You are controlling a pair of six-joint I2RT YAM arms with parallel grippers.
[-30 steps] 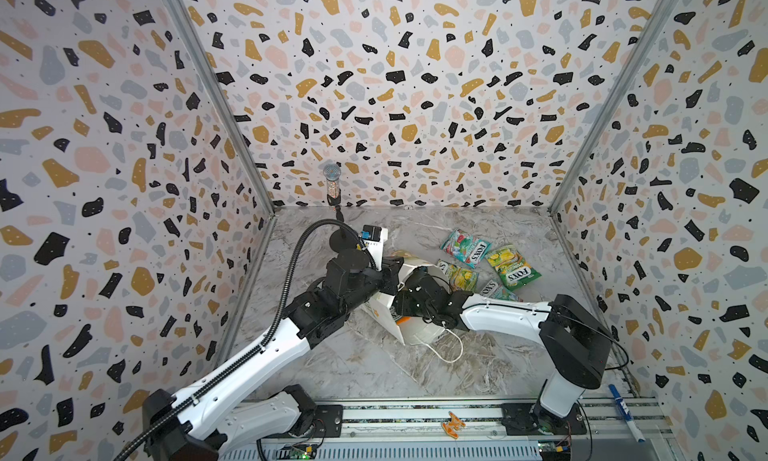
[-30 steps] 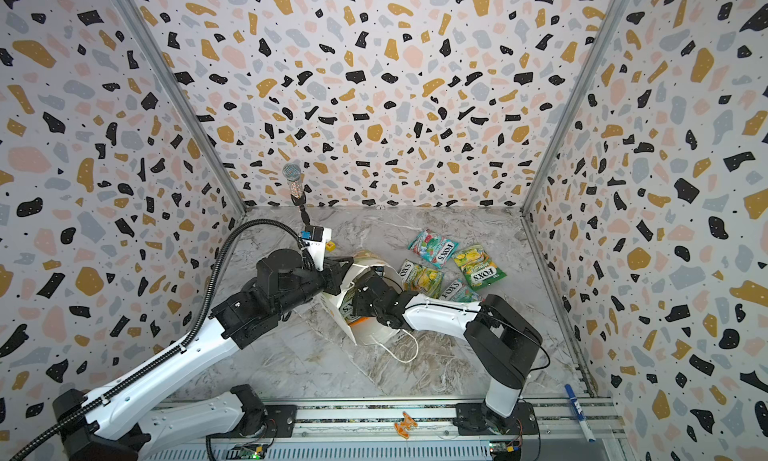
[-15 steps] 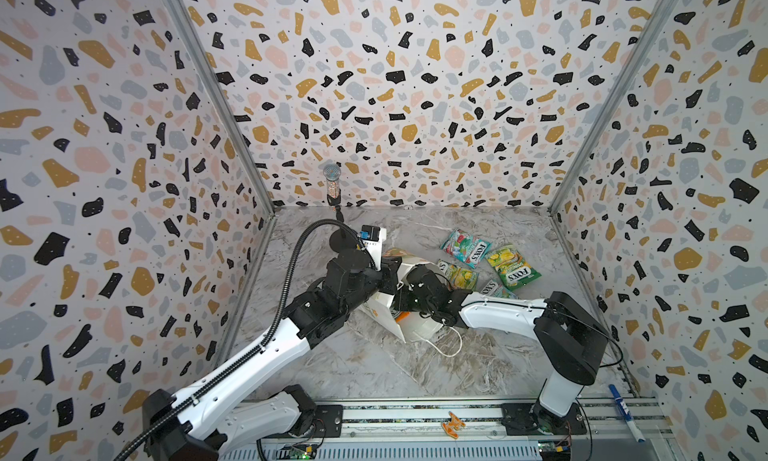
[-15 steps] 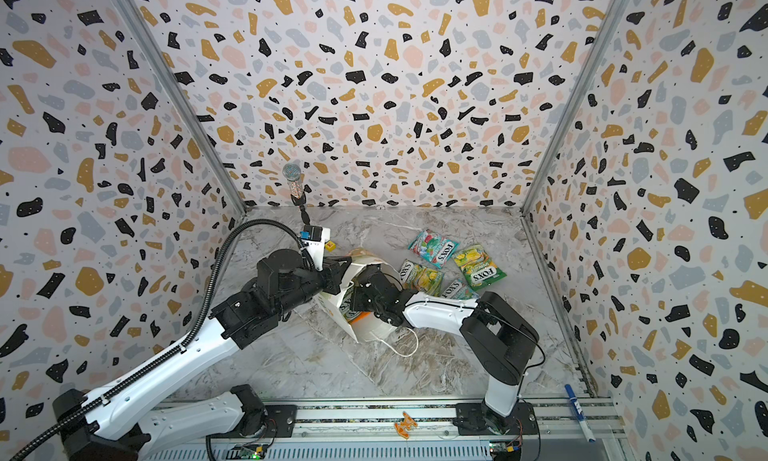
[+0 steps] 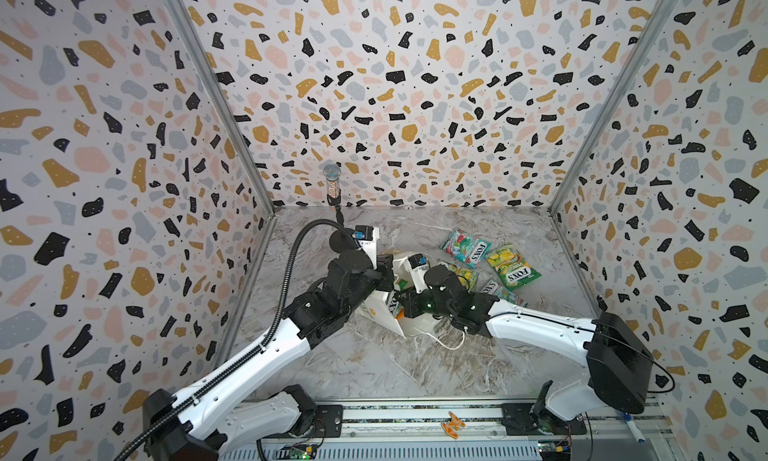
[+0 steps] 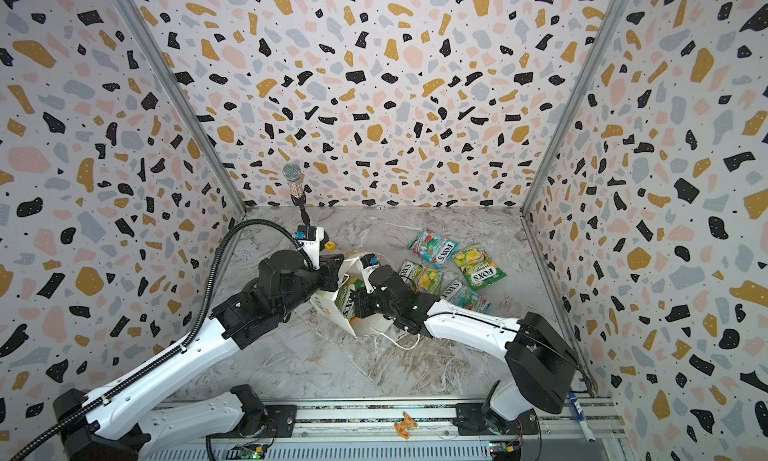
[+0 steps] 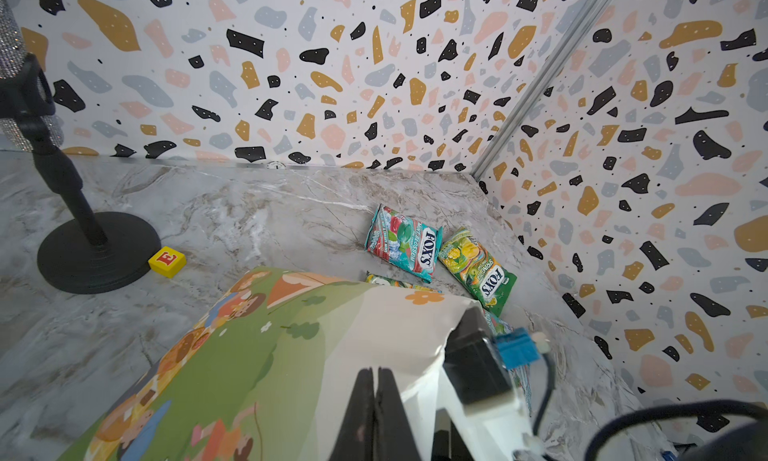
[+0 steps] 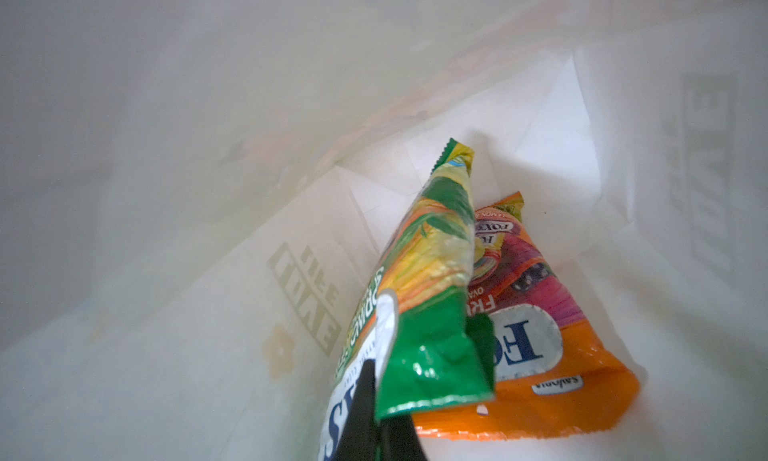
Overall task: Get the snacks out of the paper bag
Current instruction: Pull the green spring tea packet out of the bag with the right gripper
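Grip sits inside the paper bag [image 5: 417, 326]: the right gripper [image 8: 376, 380] is clamped on the near edge of a green-yellow packet [image 8: 432, 272]. Its long axis runs deeper in, toward about 10 o'clock in both top views. An orange-red packet [image 8: 540, 338] lies beneath. The left gripper [image 7: 376, 380] pinches the bag's rim. Free room for pulling out seems to lie toward 4 o'clock; loose packets [image 6: 432, 247] lie at 2 o'clock.

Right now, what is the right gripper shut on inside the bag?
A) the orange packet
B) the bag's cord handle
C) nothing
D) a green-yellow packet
D: in the right wrist view the right gripper pinches one end of the green-yellow packet, while the orange packet lies untouched beside it inside the bag.
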